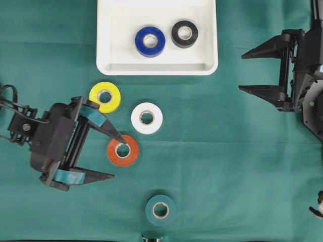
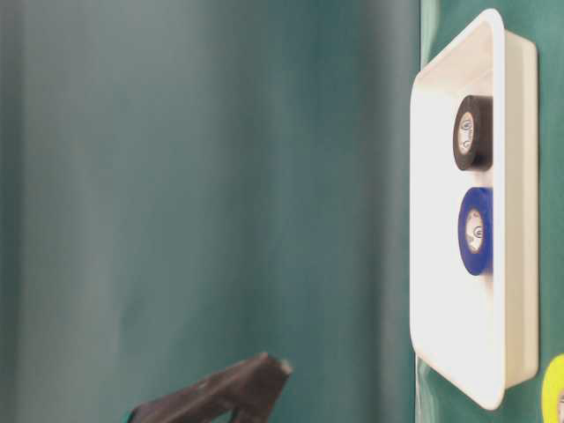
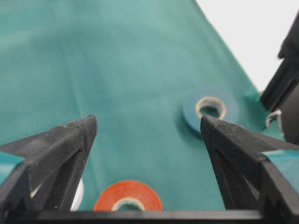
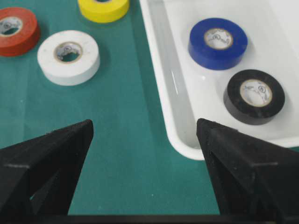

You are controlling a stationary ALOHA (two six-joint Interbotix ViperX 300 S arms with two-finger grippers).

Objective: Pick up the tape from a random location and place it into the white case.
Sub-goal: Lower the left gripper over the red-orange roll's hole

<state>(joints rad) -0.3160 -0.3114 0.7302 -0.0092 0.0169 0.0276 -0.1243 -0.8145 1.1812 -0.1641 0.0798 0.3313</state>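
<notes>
While overhead I see my spread left gripper point(image 1: 120, 158) over the glossy orange tape roll point(image 1: 122, 150), both that view and its wrist camera show the teal roll point(image 3: 210, 108); my right gripper point(image 1: 240, 72) gapes empty.

Left gripper point(image 1: 120, 158) and right gripper point(image 1: 242, 72) (both) hold jaws spread wide.

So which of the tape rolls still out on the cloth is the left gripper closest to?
The orange roll. One finger of the open left gripper overlaps its edge from overhead; the yellow, white and teal rolls lie clear of its fingertips.
</notes>
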